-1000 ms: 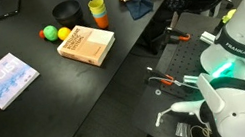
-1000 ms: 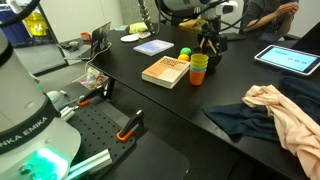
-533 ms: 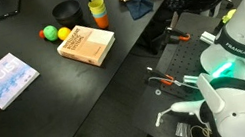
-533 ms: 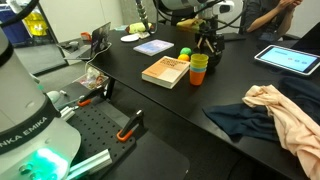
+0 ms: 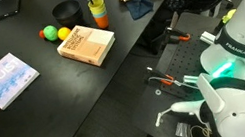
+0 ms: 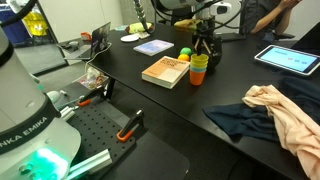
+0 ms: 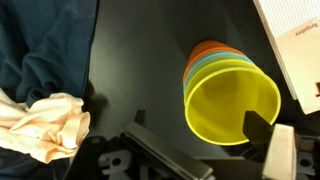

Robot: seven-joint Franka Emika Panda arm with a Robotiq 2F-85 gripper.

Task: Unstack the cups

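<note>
The gripper (image 6: 205, 50) hangs straight above the stacked cups (image 6: 199, 68), which stand upright on the black table (image 5: 58, 105), just beside one end of the brown book (image 6: 166, 71). In the wrist view one finger (image 7: 262, 127) meets the rim of the yellow cup (image 7: 232, 105). The other finger is at the lower left, and the jaws are released, not pinching. The yellow cup nests in the teal cup (image 7: 197, 70), which nests in the orange cup (image 7: 210, 47). The top cup probably has to come off first, which would explain why the finger is at its rim.
</note>
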